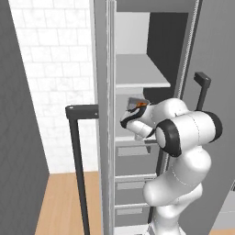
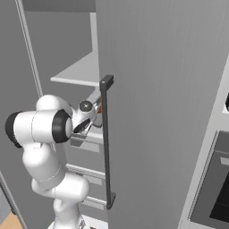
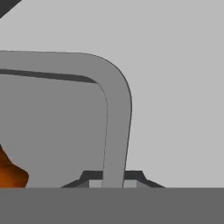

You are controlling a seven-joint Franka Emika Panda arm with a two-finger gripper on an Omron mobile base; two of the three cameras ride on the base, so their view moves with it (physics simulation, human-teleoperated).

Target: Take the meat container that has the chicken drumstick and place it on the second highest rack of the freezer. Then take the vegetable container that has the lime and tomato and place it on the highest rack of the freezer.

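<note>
- In the left base view the white arm (image 1: 183,151) rises from the lower right and bends left into the open freezer (image 1: 142,46), with the end effector (image 1: 133,114) reaching in at the level of the 2nd shelf from the top.
- That view shows a grey meat container (image 1: 136,103) at the end effector, tilted, with a small orange patch inside it, just under the highest rack (image 1: 140,75).
- The same view has the freezer's left door (image 1: 102,92) open toward the camera, its dark handle (image 1: 78,156) on the near left, white brick wall (image 1: 50,69) and wooden floor (image 1: 64,202) beyond.
- The right base view shows the arm from its other side, at lower left; the wrist points right and far toward the shelves, and the right door (image 2: 161,112) with its long dark handle (image 2: 106,143) hides the end effector's tip and nearly all of the container.
- A sliver of orange peeks out beside that handle.
- The hand view gives what neither base view does: the container's rounded grey rim runs down between the 2 fingertips (image 3: 94,176), which sit narrow and pinch it.
- The chicken drumstick (image 3: 9,170) shows as an orange-brown lump at the lower left, inside the container.
</note>
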